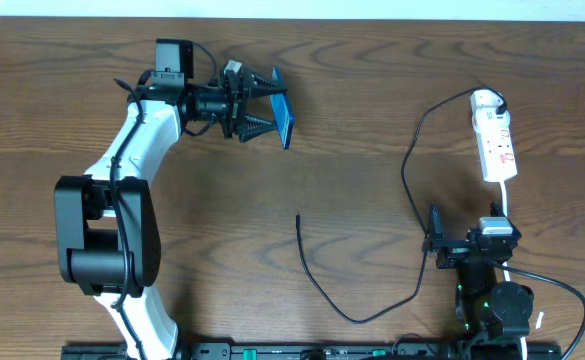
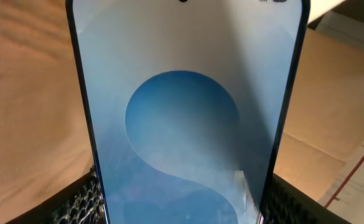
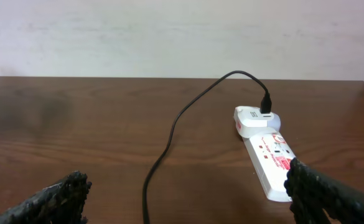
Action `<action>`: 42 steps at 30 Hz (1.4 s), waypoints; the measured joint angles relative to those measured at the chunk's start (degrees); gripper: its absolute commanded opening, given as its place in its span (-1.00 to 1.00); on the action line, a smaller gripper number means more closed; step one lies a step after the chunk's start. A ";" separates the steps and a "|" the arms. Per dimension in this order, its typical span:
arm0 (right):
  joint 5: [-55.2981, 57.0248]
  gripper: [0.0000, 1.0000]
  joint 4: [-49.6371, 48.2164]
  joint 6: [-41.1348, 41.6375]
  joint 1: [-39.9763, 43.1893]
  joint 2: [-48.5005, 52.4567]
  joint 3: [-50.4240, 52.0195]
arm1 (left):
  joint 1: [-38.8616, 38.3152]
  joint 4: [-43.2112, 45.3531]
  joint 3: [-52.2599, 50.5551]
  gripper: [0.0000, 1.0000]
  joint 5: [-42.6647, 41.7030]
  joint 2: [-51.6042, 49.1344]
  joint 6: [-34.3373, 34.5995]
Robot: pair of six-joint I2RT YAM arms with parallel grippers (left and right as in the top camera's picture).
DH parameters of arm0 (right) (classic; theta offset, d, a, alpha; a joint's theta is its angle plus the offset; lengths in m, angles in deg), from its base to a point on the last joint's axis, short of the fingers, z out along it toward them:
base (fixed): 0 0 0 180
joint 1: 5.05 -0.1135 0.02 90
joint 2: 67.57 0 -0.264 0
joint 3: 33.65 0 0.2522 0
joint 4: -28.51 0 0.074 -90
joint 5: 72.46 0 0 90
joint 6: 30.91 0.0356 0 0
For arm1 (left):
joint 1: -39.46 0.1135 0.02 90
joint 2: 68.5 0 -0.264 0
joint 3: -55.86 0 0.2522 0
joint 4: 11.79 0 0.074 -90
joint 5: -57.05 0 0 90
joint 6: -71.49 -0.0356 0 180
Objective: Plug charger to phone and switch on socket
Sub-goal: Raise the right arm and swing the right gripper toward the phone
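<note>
Our left fingers (image 1: 257, 128) clamp the phone (image 1: 285, 118), held off the worktop (image 1: 372, 60); our right fingers (image 3: 63, 196) gape empty near the socket (image 1: 495, 140). With the phone in hand, we judge the next move is fetching the charger (image 1: 405, 170) by its free plug tip (image 1: 298, 216), lying mid-worktop, and lining it up with the phone's port.
</note>
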 measured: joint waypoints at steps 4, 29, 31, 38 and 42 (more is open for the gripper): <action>0.87 0.99 -0.13 -0.48 0.00 0.00 0.00 | 0.00 2.21 0.00 -0.85 0.02 0.00 0.00; -1.97 0.99 -8.44 -1.29 0.00 0.00 0.15 | 0.00 4.68 0.00 -0.85 2.80 0.00 -0.20; -3.78 0.99 -10.93 -0.74 0.00 0.00 0.22 | 0.00 4.68 0.00 -0.85 2.80 0.00 -0.20; -8.17 0.99 -13.94 7.02 0.00 -0.02 0.22 | 0.00 4.70 0.00 -0.86 3.48 0.00 -0.20; -10.80 0.99 -13.00 9.07 0.00 0.00 -0.28 | 0.00 4.83 0.00 -0.85 4.09 0.00 -0.20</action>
